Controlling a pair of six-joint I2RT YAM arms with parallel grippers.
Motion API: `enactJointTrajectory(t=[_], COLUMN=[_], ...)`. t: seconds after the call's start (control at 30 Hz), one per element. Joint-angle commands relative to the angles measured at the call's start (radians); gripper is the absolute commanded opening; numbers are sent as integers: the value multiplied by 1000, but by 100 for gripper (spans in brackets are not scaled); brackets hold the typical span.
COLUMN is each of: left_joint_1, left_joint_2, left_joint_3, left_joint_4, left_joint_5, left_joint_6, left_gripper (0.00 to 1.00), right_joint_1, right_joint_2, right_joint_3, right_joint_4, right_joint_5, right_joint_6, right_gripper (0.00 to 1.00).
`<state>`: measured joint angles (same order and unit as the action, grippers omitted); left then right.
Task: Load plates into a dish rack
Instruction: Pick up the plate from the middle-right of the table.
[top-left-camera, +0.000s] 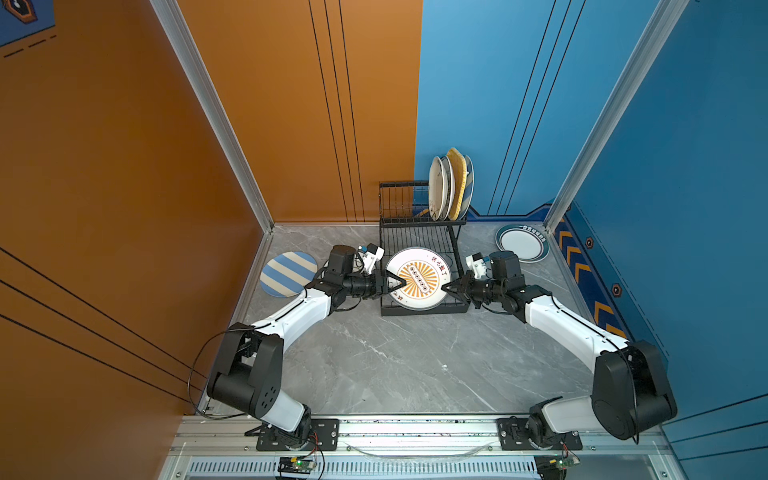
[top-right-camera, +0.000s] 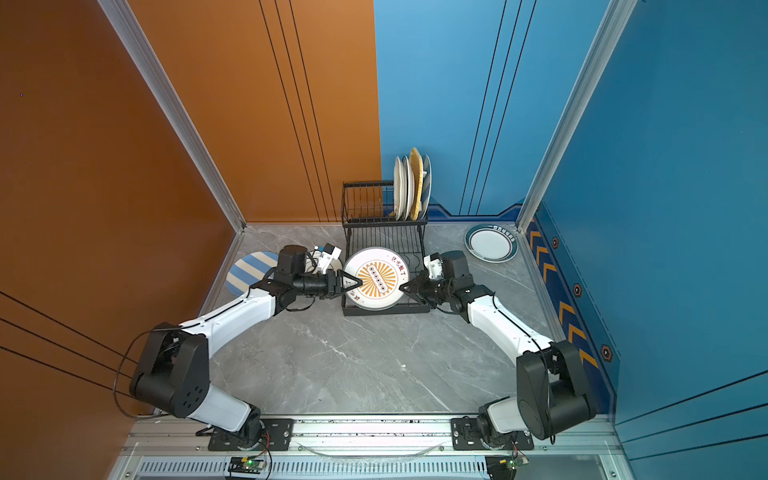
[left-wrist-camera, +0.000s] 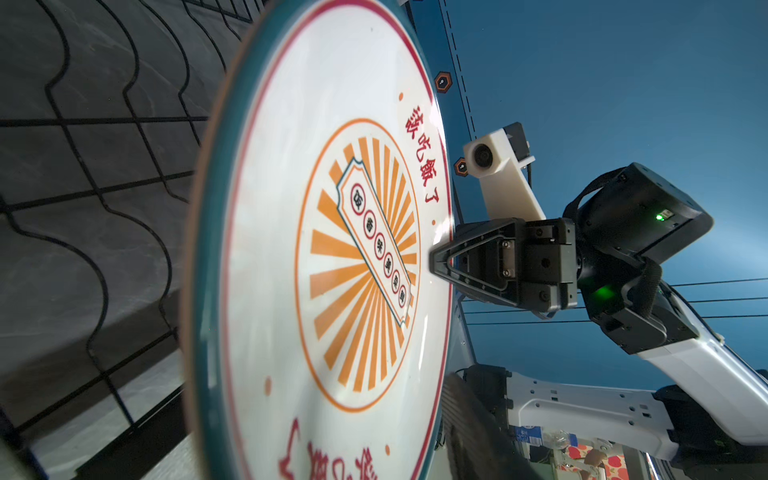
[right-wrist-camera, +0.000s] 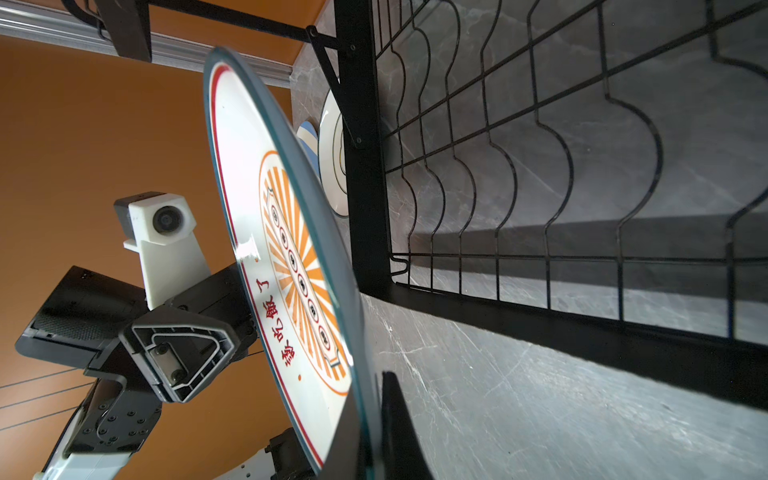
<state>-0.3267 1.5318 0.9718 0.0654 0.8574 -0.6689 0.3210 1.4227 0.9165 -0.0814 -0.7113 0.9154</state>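
In both top views the sunburst plate (top-left-camera: 417, 278) sits at frame centre, face up and tilted toward the robot's side, above the front lower tier of the dish rack (top-left-camera: 419, 311). Its printed banner runs from upper left to lower right. Both arms reach inward with forearms low. The right tool (top-left-camera: 448, 287) is clamped on the plate's right rim. The left tool (top-left-camera: 398, 285) straddles the left rim; it is not gripping yet. The right wrist view shows a white plate (right-wrist-camera: 332, 166) beside the rack's post. In the upper tier four plates (top-left-camera: 451, 187) stand on edge.
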Motion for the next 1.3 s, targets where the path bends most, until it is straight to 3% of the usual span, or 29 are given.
enactJointTrajectory(t=[0.0,0.07,0.27,0.33,0.53,0.77,1.0,1.27], left_joint_1=[14,20,26,26,26,20,17,17], left_joint_2=[3,1,0,-2,-3,-4,-13,-9], left_joint_3=[5,4,-2,-8,-22,-40,-60,-64], left_joint_4=[51,51,52,52,51,51,52,52], left_joint_5=[8,6,11,13,51,119,138,135], left_joint_6=[-10,-11,-17,-20,-35,-55,-69,-72], left_gripper=[50,44,11,1,0,0,0,0], right_joint_1=[25,32,45,46,46,47,49,58], right_joint_2=[10,15,24,24,28,72,109,116], right_joint_3=[46,50,56,56,63,108,140,144], right_joint_4=[36,34,49,60,124,197,246,261], right_joint_5=[-50,-52,-65,-71,-81,-94,-104,-128], right_joint_6=[-12,-15,-15,-13,-2,11,23,28], right_gripper=[0,0,0,7,31,38,36,13])
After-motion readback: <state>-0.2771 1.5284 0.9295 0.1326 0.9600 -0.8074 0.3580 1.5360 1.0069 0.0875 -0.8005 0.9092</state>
